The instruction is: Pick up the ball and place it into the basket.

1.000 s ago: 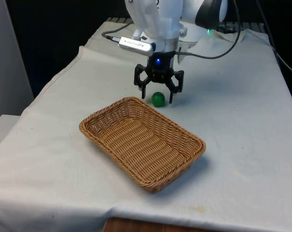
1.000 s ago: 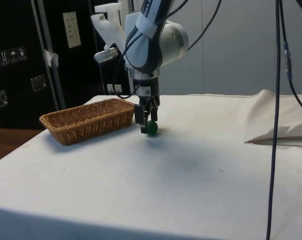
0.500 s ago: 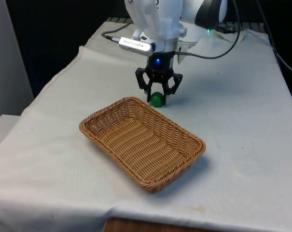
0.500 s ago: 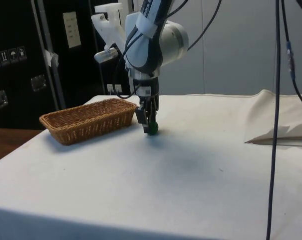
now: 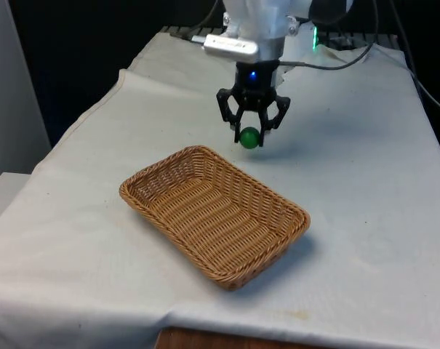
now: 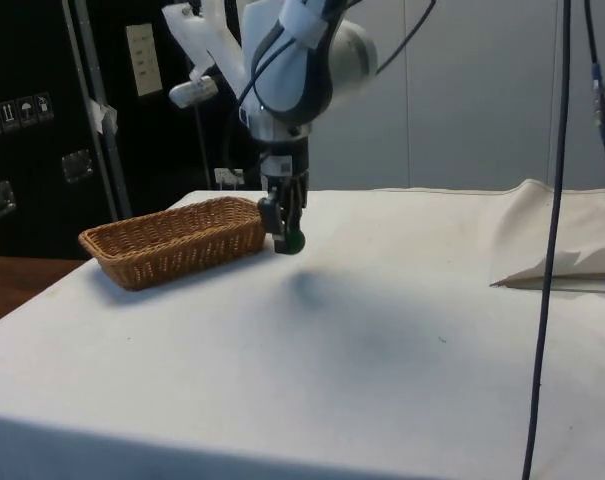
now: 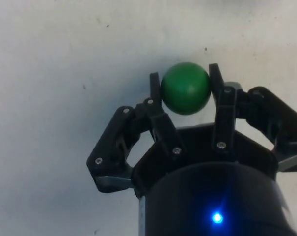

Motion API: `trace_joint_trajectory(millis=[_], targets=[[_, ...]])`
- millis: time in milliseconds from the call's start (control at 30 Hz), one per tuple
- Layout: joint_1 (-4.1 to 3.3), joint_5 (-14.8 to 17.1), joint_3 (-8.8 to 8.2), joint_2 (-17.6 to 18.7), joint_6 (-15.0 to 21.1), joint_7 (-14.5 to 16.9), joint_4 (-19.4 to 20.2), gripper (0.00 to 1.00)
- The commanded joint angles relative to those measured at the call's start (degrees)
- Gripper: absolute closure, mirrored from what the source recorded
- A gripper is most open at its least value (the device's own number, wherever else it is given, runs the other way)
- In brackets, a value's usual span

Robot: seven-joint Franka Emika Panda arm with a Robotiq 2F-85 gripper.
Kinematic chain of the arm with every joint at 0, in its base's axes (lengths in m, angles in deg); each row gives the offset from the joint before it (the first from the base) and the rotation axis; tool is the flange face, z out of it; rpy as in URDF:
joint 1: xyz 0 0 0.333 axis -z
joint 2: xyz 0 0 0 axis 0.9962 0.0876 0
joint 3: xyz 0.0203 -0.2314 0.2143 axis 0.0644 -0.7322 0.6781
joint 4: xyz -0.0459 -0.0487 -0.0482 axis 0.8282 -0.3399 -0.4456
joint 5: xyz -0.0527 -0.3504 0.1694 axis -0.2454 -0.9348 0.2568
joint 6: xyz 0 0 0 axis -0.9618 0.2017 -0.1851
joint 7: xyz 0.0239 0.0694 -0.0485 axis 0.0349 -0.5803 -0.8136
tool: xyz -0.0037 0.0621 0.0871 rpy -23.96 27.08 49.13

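A smooth, round green ball (image 5: 249, 137) sits clamped between the two black fingers (image 7: 155, 93) of the gripper (image 5: 252, 136), held in the air above the white cloth of the table (image 5: 358, 182). Its soft shadow falls on the cloth below in the side view. Just beside it, towards the front view's left, lies a shallow rectangular basket (image 5: 214, 213) of woven tan wicker with rounded corners; nothing lies inside it.

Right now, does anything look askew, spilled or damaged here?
Nothing stands out. The claw holds the green ball squarely, lifted off the cloth. The wicker basket sits flat and looks intact.
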State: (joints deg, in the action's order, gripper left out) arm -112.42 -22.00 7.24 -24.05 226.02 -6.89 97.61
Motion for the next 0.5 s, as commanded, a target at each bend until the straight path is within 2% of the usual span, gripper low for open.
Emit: trace_joint_trajectory(millis=[0, 33, 67, 267, 300, 333, 467], targets=[[-0.06, -0.86, 0.06, -0.63, -0.29, -0.80, 0.11, 1.00], [-1.15, -2.23, -0.92, -1.03, -0.80, -2.35, 0.29, 1.00], [-1.26, -3.04, -0.80, -1.60, -1.03, -3.15, 0.34, 1.00], [-1.55, -7.22, -0.11, -4.64, -2.46, -7.51, 0.40, 1.00], [-0.69, -7.22, 1.03, -5.33, -2.41, -7.45, 0.46, 1.00], [-1.55, -8.54, 0.23, -5.73, -3.09, -8.88, 0.34, 1.00], [-1.32, -10.71, 0.97, -7.51, -4.47, -11.00, -0.11, 1.00]])
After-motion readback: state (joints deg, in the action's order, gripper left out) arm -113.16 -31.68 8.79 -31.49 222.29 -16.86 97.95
